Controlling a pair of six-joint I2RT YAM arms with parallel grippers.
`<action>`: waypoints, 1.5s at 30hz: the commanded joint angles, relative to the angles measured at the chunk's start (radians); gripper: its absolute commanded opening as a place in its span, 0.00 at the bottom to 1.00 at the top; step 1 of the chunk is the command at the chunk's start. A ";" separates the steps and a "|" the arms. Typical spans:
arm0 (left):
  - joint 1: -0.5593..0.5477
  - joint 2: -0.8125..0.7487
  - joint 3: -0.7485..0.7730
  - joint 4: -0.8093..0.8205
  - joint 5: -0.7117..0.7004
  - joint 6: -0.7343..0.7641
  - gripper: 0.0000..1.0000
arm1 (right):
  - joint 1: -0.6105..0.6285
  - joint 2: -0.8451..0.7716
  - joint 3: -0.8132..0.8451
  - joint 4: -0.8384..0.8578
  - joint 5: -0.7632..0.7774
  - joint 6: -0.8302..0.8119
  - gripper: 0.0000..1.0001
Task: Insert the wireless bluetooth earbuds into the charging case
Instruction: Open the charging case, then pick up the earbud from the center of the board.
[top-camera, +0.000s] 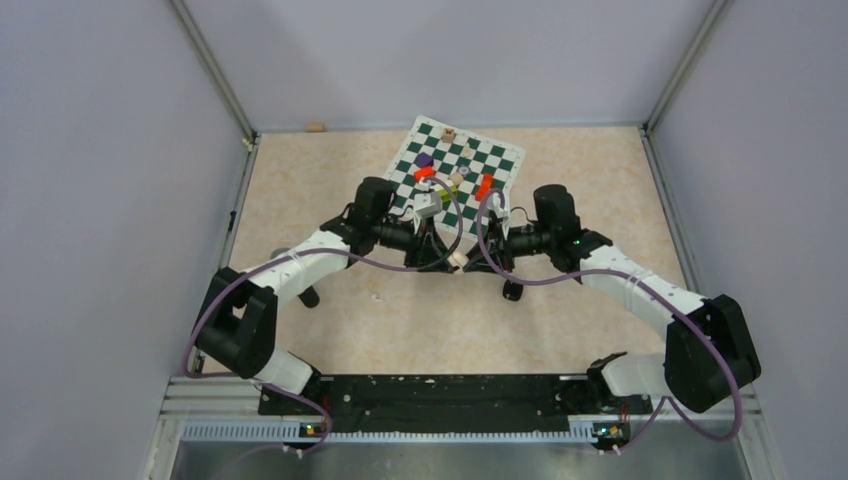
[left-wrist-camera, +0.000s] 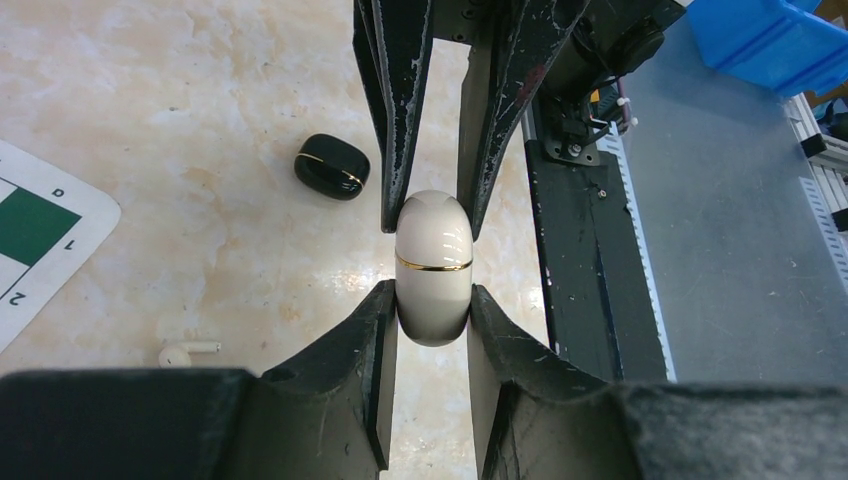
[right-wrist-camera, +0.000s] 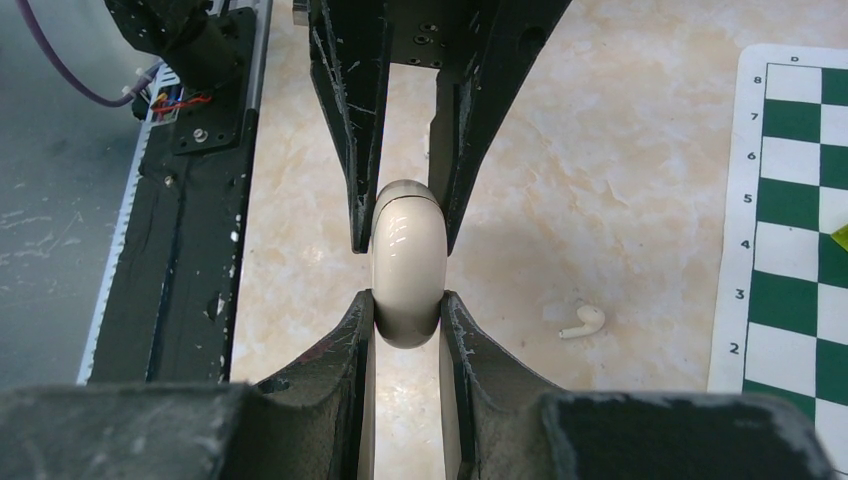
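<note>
A cream-white oval case (left-wrist-camera: 432, 255) with a thin gold band hangs well above the table, gripped end to end. My left gripper (left-wrist-camera: 432, 300) is shut on its near end in the left wrist view. My right gripper (right-wrist-camera: 408, 300) is shut on the other end of the same case (right-wrist-camera: 408, 250). In the top view the two grippers meet tip to tip around this case (top-camera: 457, 260). A glossy black charging case (left-wrist-camera: 332, 166) lies shut on the table beyond it. Two white earbuds lie loose on the table, and only one of them is in the left wrist view.
A green and white chessboard (top-camera: 455, 170) with several small coloured pieces lies tilted behind the grippers. The black base rail (left-wrist-camera: 590, 250) runs along the near side. A blue bin (left-wrist-camera: 770, 40) sits past the rail. Grey walls close in the work area.
</note>
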 joint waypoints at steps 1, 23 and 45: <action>-0.018 0.012 0.048 -0.016 0.037 0.009 0.08 | 0.007 -0.001 0.052 0.043 0.008 -0.032 0.00; -0.021 -0.002 0.044 -0.041 0.070 0.041 0.00 | -0.072 -0.052 0.043 0.106 -0.006 0.039 0.57; 0.229 -0.203 0.003 0.077 0.080 -0.049 0.00 | -0.161 -0.047 0.215 0.003 0.083 0.199 0.74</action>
